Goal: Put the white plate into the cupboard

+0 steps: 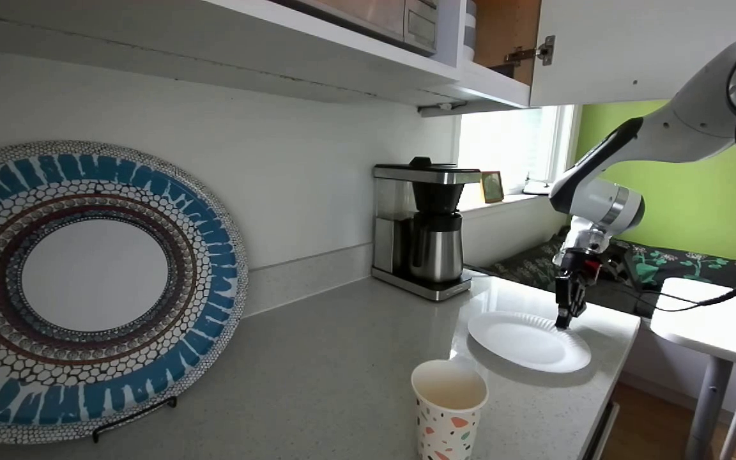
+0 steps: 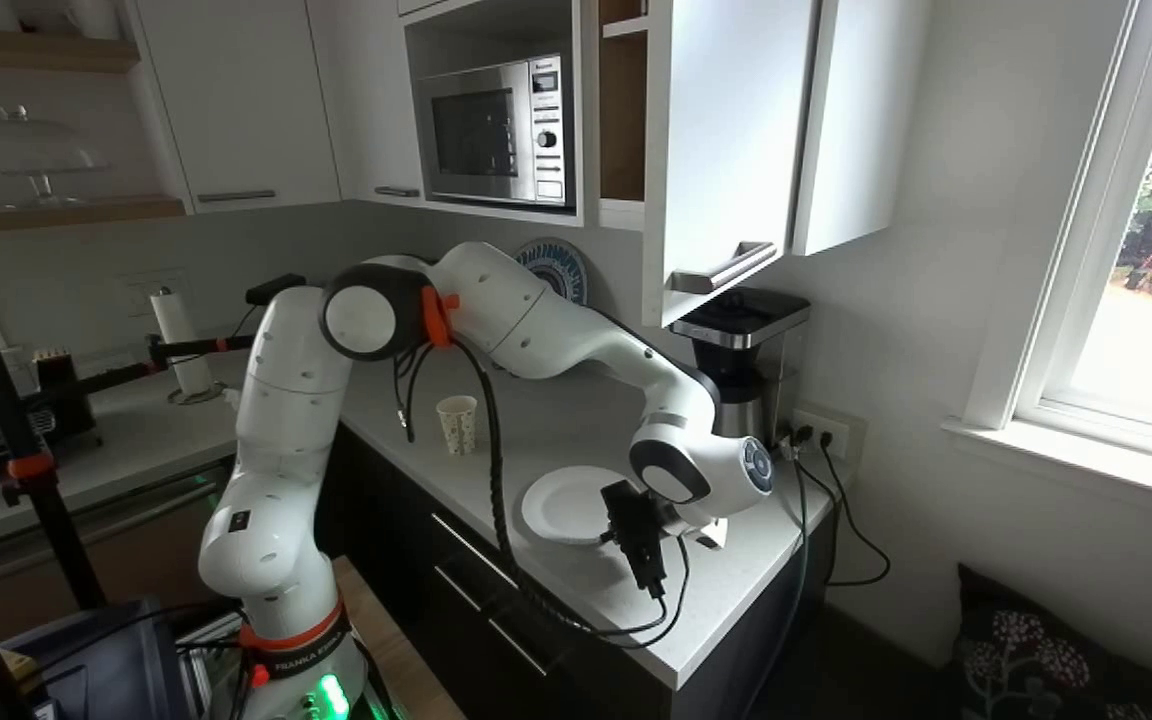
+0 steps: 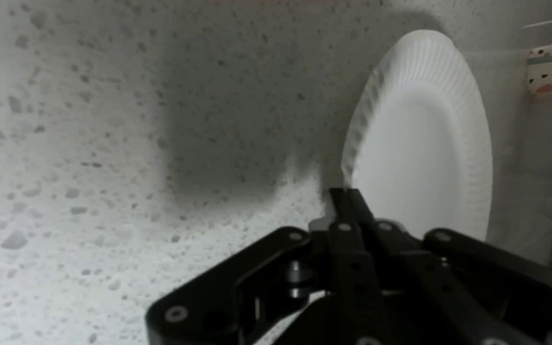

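The round white plate (image 1: 524, 342) is near the counter's end, with a shadow under its near edge. It also shows in an exterior view (image 2: 564, 505) and in the wrist view (image 3: 415, 158). My gripper (image 1: 561, 321) points down at the plate's rim. In the wrist view the fingertips (image 3: 345, 194) are closed together with the rim between them. In an exterior view the gripper shows below the arm's wrist. The cupboard (image 1: 499, 32) is above the counter; its white door (image 1: 643, 54) stands open. Its brown inside also shows in an exterior view (image 2: 623, 120).
A coffee maker (image 1: 429, 230) stands against the wall beside the plate. A patterned paper cup (image 1: 450, 415) stands on the counter (image 1: 317, 358). A large blue-patterned platter (image 1: 214, 275) leans on the wall. The open door (image 2: 731, 130) with its handle hangs above the arm. A microwave (image 2: 496, 130) is beside the cupboard.
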Robot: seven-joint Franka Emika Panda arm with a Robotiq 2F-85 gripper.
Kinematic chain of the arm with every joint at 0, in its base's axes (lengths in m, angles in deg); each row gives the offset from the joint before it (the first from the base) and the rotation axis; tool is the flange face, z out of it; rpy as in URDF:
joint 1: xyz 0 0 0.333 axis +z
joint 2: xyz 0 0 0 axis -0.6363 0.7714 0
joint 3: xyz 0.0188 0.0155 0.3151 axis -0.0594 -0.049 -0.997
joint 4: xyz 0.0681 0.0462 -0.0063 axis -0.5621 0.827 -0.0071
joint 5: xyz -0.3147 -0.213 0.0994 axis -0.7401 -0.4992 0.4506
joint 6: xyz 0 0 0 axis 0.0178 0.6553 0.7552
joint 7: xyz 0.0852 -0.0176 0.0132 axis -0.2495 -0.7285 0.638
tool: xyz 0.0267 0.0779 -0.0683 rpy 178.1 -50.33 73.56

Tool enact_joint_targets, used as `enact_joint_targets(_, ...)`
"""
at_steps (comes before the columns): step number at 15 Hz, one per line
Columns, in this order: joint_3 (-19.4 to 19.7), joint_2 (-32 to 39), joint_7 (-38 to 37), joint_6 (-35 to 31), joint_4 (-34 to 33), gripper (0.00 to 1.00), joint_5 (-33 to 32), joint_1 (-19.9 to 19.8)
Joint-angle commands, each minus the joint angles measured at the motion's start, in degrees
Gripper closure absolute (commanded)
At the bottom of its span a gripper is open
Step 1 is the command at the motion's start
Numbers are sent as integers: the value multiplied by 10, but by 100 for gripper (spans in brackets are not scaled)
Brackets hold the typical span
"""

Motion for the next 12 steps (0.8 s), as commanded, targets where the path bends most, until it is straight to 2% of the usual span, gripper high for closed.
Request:
enact_joint_targets(1, -13, 10, -1, 31, -19, 100, 17, -14)
enact_joint_targets(6, -9, -45, -20, 45, 6, 100, 30, -4)
enact_joint_targets(12, -8, -130, -99, -4, 75, 100, 59, 29)
